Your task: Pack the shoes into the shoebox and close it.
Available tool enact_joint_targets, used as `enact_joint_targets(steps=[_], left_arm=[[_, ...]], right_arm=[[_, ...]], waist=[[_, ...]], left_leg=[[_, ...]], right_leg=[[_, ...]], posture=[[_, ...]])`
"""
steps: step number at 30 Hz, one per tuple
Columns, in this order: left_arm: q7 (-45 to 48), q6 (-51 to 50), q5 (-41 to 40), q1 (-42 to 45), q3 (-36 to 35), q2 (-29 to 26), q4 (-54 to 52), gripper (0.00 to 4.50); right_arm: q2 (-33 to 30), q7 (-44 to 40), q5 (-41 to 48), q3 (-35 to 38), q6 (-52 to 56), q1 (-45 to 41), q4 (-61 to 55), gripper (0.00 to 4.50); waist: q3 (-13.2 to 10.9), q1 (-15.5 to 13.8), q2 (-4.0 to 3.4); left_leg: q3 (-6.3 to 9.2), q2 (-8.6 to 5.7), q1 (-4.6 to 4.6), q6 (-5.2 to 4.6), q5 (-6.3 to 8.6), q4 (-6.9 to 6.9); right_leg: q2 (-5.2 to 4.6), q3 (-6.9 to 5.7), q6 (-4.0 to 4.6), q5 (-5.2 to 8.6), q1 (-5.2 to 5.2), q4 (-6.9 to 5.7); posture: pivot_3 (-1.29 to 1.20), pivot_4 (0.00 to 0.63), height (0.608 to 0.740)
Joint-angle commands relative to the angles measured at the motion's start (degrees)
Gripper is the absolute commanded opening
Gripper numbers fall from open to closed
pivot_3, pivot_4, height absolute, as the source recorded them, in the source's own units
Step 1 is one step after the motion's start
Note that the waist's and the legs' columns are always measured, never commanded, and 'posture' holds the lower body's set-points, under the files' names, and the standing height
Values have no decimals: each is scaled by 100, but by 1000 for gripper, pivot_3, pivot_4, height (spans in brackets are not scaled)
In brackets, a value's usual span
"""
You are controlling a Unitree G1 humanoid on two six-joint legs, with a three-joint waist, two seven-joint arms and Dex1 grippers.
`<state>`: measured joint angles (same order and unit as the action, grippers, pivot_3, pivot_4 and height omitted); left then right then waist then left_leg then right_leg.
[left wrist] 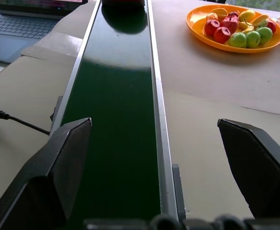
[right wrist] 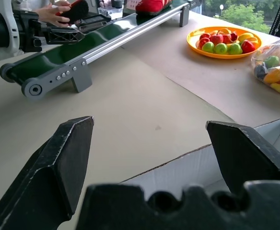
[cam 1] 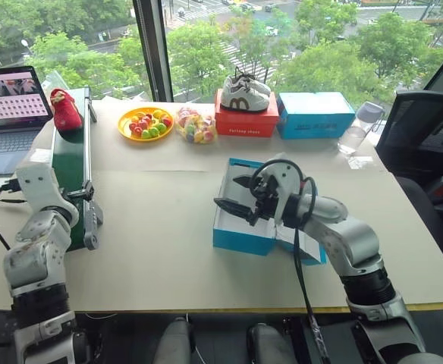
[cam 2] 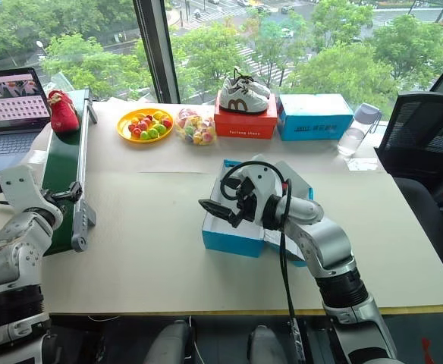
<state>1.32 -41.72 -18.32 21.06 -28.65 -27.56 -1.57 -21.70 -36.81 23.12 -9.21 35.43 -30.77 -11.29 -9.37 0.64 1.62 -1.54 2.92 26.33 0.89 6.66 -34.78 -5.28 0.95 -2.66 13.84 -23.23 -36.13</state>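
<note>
One red shoe (cam 1: pixel 66 110) lies at the far end of the green conveyor belt (cam 1: pixel 68 163) on the table's left side. The blue shoebox (cam 1: pixel 240 236) stands open in the middle of the table, and its white inner wall (right wrist: pixel 188 165) shows in the right wrist view. My right gripper (cam 1: pixel 230 192) hovers over the box's left part, open and holding nothing. My left gripper (left wrist: pixel 154 123) is open above the near end of the belt, also holding nothing. Beyond the belt a person's hand (right wrist: pixel 53 13) holds something red and dark.
Along the window stand a red box (cam 1: pixel 246 121) with white sneakers (cam 1: pixel 244 92) on top, another blue box (cam 1: pixel 315 114), an orange fruit plate (cam 1: pixel 146 123), a bag of fruit (cam 1: pixel 195 125) and a bottle (cam 1: pixel 356 129). A laptop (cam 1: pixel 9 106) sits far left, a black chair (cam 1: pixel 422 144) right.
</note>
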Motion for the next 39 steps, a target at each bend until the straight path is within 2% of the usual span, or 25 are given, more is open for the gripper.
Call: enact_joint_targets(steps=[1, 31, 39], left_arm=[[-29, -37, 27, 14, -56, -94, -199, 4500], [-164, -285, 212, 327, -31, -332, -140, 4500], [-302, -568, 237, 91, -113, -146, 93, 4500]], right_arm=[[32, 40, -23, 128, -111, -39, -187, 4436], [65, 281, -253, 163, -67, 124, -155, 4436], [29, 312, -275, 196, -34, 138, -191, 4436]], waist=[[0, 3, 0], [-1, 7, 2], [-1, 8, 1]], left_leg=[[0, 0, 0, 1, 0, 0], [0, 0, 0, 3, 2, 1], [0, 0, 0, 3, 2, 2]], right_leg=[[0, 0, 0, 0, 0, 0], [0, 0, 0, 0, -1, 0], [0, 0, 0, 0, -1, -1]], posture=[[0, 150, 740], [0, 150, 740], [0, 150, 740]])
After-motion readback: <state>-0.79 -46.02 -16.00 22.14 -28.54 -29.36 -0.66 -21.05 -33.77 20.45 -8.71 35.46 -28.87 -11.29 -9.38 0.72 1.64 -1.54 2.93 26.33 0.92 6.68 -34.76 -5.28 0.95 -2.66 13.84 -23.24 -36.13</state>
